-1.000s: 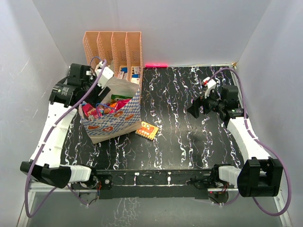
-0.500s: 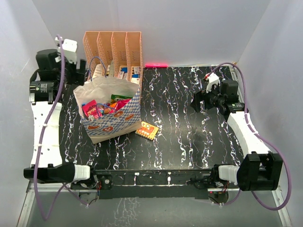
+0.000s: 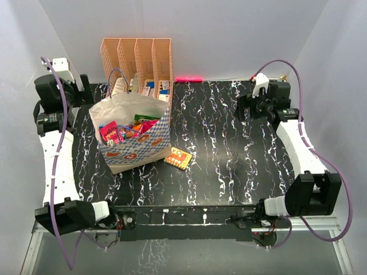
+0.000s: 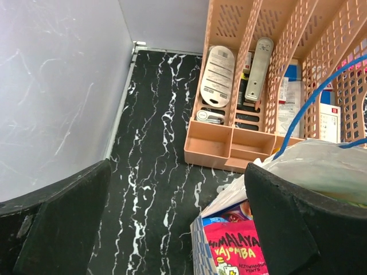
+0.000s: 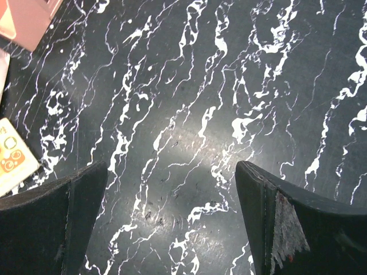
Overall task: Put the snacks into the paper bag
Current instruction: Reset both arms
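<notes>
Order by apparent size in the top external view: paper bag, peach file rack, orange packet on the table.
1. paper bag
2. file rack, nearly as large, so unsure
3. orange packet, clearly smallest

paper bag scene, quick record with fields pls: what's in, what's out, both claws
paper bag: upright, mouth open, in front of the file rack
snacks: several packets inside the bag
orange packet: flat on the table, just right of the bag
left claw: open, empty, near the bag's rear left
right claw: open, empty, over bare table
left to do: orange packet
</notes>
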Motion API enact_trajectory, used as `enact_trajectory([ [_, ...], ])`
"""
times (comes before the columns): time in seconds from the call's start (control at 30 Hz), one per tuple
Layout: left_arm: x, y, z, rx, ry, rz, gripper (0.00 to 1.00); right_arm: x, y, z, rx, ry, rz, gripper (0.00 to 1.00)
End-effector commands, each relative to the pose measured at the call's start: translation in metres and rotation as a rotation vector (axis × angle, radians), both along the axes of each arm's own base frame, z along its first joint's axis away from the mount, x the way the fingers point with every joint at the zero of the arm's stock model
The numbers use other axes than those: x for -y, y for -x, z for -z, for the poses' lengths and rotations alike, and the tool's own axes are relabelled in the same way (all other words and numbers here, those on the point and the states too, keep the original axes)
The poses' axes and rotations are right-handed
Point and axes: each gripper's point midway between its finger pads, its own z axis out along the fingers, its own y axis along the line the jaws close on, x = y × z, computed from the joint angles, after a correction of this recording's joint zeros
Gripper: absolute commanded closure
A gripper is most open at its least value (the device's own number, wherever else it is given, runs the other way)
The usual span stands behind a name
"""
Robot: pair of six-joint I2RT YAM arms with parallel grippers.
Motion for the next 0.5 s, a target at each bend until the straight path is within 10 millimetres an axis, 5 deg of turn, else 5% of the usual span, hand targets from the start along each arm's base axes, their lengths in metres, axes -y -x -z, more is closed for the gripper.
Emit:
enact_trajectory([
  [0.0, 0.004, -0.004, -0.01, 0.103, 0.002, 0.02, 0.02, 0.008, -0.019, -0.035, 0.04, -0.005, 0.072, 0.02],
  [0.47, -0.002, -0.004, -0.004, 0.14, -0.041, 0.009, 0.02, 0.014, -0.012, -0.072, 0.118, -0.005, 0.124, 0.01],
])
